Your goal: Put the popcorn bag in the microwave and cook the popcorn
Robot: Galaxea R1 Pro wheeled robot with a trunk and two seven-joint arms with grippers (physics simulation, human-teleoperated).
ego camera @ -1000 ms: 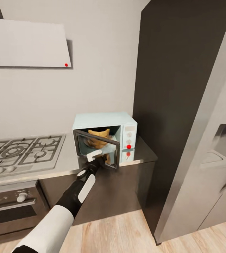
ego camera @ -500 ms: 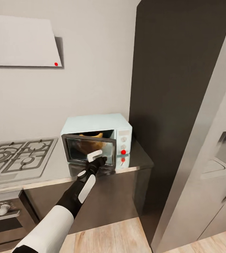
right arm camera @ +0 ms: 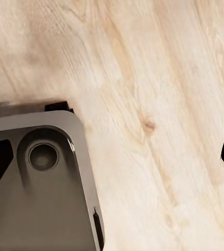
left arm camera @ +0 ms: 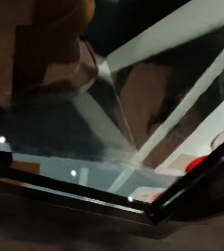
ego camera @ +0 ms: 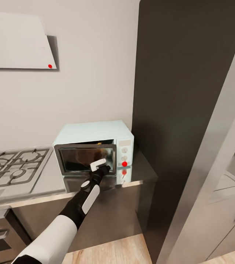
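Head view: left gripper (ego camera: 100,167) presses the microwave (ego camera: 94,151) door, nearly closed; its spread cannot be told.

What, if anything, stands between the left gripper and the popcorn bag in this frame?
The microwave's dark glass door does. It stands nearly shut across the front of the microwave, with the left gripper against its outer face. The popcorn bag shows as a tan sliver above the door's top edge and dimly through the glass.
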